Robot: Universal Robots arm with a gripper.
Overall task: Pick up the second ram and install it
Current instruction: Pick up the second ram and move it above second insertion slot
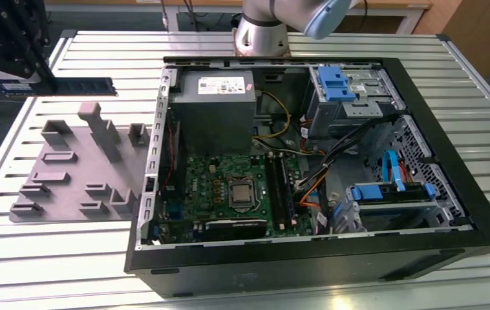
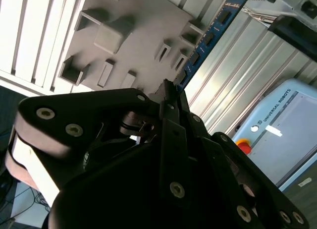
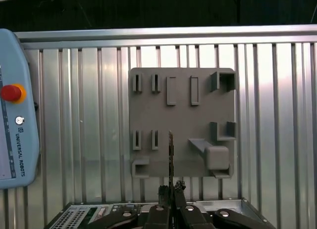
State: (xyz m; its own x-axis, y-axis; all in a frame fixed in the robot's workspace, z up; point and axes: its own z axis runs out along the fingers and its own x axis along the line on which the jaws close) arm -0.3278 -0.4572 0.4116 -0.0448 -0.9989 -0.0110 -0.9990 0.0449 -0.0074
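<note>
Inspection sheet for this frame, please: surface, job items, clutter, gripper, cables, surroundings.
Surface: slatted metal table.
Job's things: ram held clear of the tray, outside the case; motherboard inside the open case.
Clutter: grey tray beside the case.
Gripper: gripper shut on the ram's middle.
Cables: loose cables inside the case.
Surroundings: teach pendant at the table's edge; arm base beyond the case.
</note>
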